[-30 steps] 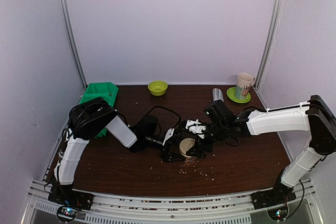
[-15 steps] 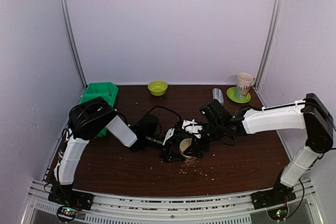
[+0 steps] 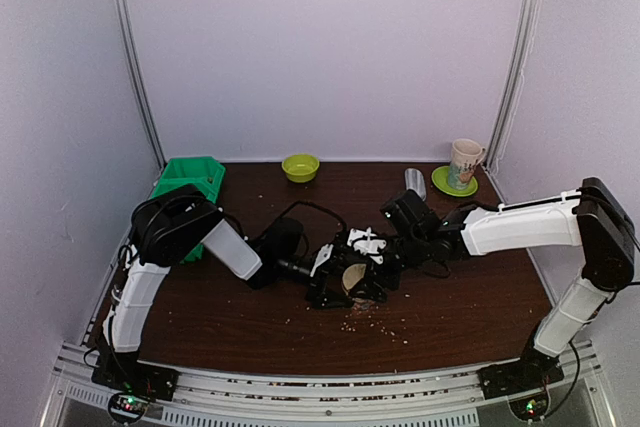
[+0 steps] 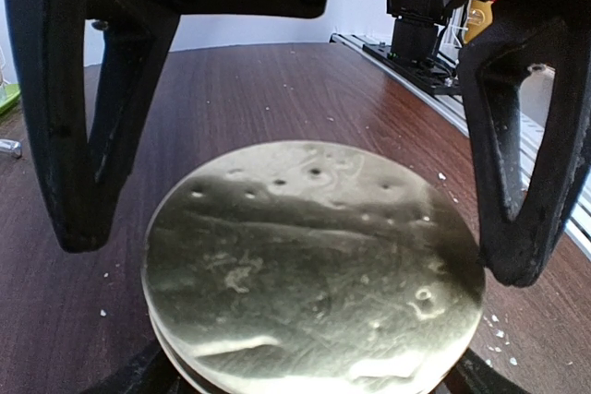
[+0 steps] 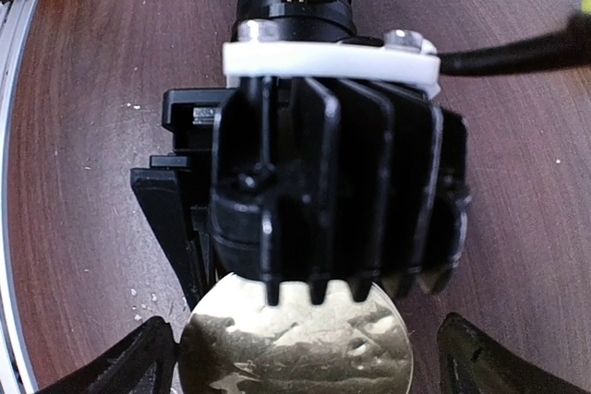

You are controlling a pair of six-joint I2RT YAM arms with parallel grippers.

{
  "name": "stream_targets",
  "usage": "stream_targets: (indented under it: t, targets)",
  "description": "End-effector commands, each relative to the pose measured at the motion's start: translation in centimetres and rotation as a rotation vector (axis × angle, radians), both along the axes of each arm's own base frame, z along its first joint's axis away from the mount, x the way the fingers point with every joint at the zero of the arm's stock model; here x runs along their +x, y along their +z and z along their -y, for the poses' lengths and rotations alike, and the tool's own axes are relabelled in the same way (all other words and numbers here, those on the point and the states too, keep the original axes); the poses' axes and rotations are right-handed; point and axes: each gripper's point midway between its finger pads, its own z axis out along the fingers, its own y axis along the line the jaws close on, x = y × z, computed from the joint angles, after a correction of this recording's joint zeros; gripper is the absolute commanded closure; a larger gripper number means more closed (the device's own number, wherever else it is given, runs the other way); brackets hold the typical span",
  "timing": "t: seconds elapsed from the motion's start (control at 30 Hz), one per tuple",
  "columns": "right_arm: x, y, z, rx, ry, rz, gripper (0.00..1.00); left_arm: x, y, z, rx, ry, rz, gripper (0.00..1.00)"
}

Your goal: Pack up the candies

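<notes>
I see no candies loose, so I guess they're inside the round gold tin [image 3: 352,278] mid-frame, light, slippery and best pinched across the middle; my left gripper [image 4: 307,251] straddles the tin wide, contact unclear, and my right gripper [image 5: 314,364] gapes empty above.

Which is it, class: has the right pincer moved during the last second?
Yes: the right pincer shifted slightly left, away from the mug at the right rear.

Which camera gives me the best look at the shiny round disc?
Left wrist: the disc fills the frame face-on between the fingers of the left gripper. Right wrist catches only its upper half below that gripper's body. Top external shows it tiny.
</notes>
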Motion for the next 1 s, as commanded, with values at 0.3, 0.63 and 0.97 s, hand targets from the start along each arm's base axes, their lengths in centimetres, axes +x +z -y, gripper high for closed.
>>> stream_targets:
  t: [0.3, 0.63, 0.97]
  targets:
    - [-1.0, -1.3, 1.0, -0.052, -0.016, -0.039, 0.03, -2.7, -7.2, -1.9, 0.235, 0.016, -0.199, 0.19]
    - [-0.6, -1.1, 1.1, -0.045, -0.05, -0.032, 0.1, -2.5, -7.4, -1.9, 0.244, 0.032, -0.198, 0.2]
    - [-0.3, -1.3, 1.3, -0.026, -0.108, -0.048, 0.22, -0.5, -8.3, -1.7, 0.282, 0.129, -0.206, 0.22]
